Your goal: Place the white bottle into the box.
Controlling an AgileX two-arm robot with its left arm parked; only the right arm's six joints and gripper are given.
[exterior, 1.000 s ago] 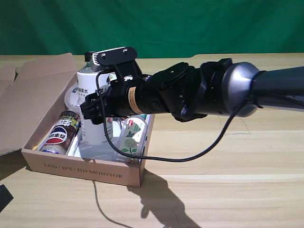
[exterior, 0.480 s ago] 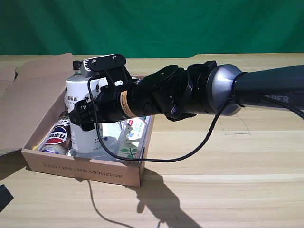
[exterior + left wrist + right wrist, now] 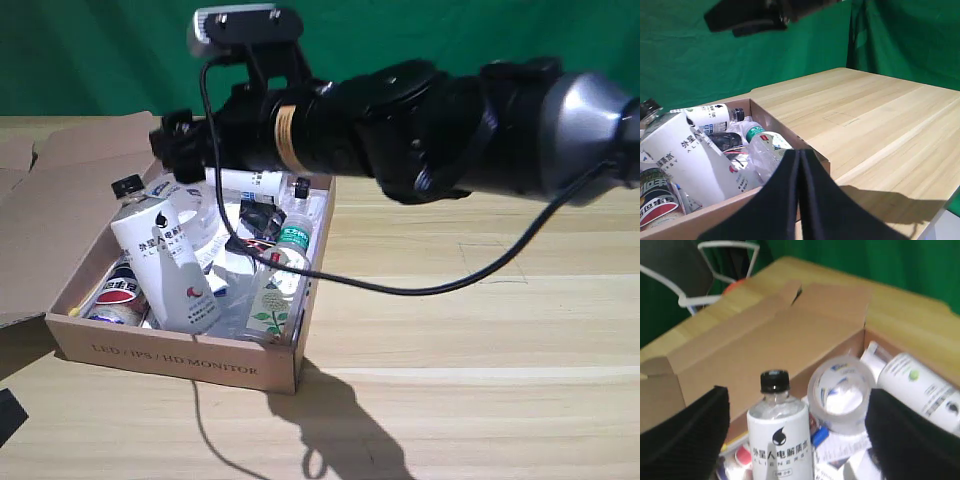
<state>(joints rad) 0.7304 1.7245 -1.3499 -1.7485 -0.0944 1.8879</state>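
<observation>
The white bottle [image 3: 165, 262] has a black cap and black lettering. It rests tilted inside the brown cardboard box [image 3: 180, 358], its cap toward the exterior view's left, leaning over the other contents. My right gripper [image 3: 178, 142] hovers above the box, clear of the bottle, and is open with nothing held. In the right wrist view the bottle [image 3: 781, 440] stands free between my widely spread black fingers [image 3: 687, 440]. The left wrist view shows the bottle [image 3: 687, 157] in the box [image 3: 790, 137], with the gripper [image 3: 747, 15] high above it.
The box also holds a Pepsi can [image 3: 122, 288], a slim clear bottle with a green cap [image 3: 283, 262], a smaller white bottle [image 3: 920, 387] and a tape roll [image 3: 840, 392]. Its flap [image 3: 60, 190] lies open on the exterior view's left. A chair [image 3: 715, 260] stands beyond the table.
The gripper let go of the white bottle and rose above the box. The bottle, upright in its grip before, now leans tilted inside the box.
</observation>
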